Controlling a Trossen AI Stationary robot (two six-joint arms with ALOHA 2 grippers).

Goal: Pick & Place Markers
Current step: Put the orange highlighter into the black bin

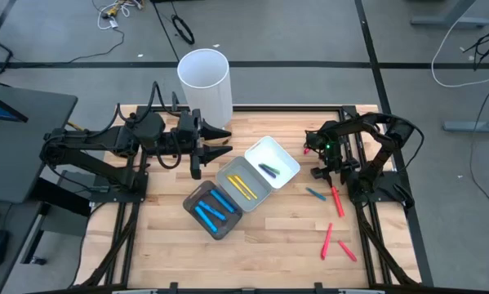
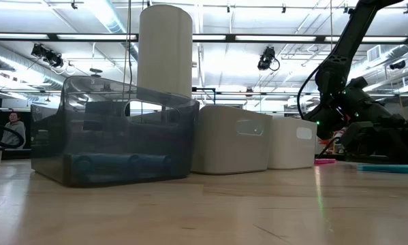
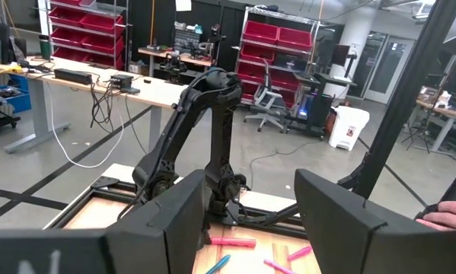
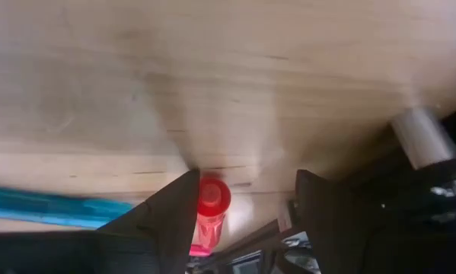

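my right claw [image 4: 243,202]: fingers apart, poised over red marker [image 4: 211,205] on surface [image 1: 268,245]
my left claw [image 1: 220,142]: fingers apart, near white cylinder [image 1: 205,82]

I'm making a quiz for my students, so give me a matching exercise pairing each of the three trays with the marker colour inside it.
Trays:
1. white tray
2. grey tray
3. dark tray

Marker colours:
A. blue markers
B. dark green markers
C. yellow markers

Pairs: 1-B, 2-C, 3-A
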